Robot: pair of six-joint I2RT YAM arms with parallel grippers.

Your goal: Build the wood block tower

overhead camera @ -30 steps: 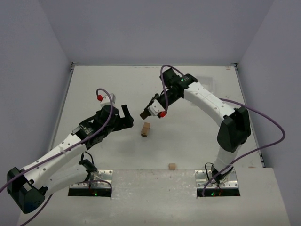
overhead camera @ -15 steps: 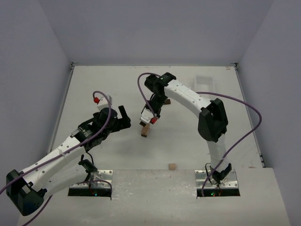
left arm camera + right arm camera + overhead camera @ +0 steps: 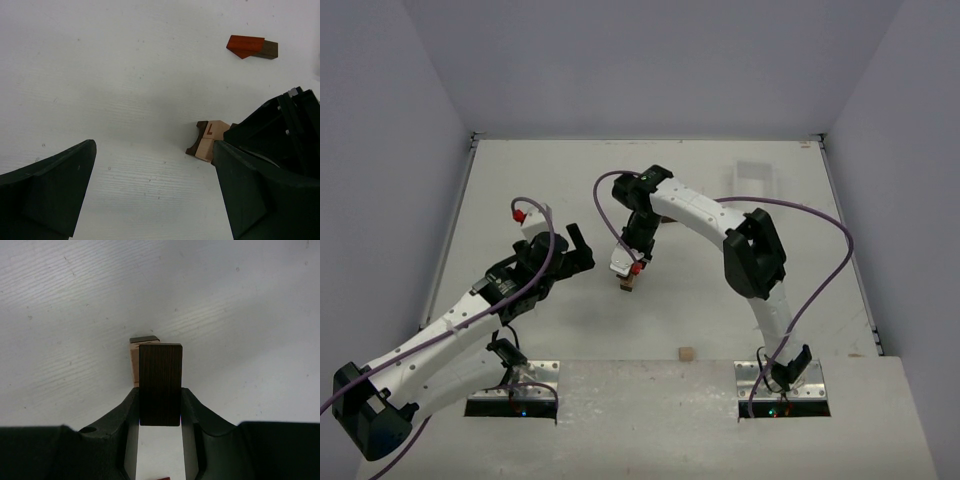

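Observation:
The wood block tower (image 3: pixel 628 284) is a short stack at the table's middle; in the left wrist view its tan lettered block (image 3: pixel 212 133) rests on a dark brown piece. My right gripper (image 3: pixel 626 264) hangs just over the tower, shut on a dark brown block (image 3: pixel 160 384) held upright between its fingers (image 3: pixel 129 410). Part of the tan stack (image 3: pixel 134 365) shows just behind that block. My left gripper (image 3: pixel 576 249) stands wide open to the left of the tower, with only bare table between its fingers (image 3: pixel 50 195).
A loose tan block (image 3: pixel 686 353) lies near the front edge between the arm bases. A reddish-brown piece (image 3: pixel 245 45) and a dark one (image 3: pixel 267 49) lie together farther off. A white tray (image 3: pixel 755 178) sits at the back right.
My right arm has moved down, carrying the dark brown block to just above the tower. My left gripper has drawn back a little to the left, still open.

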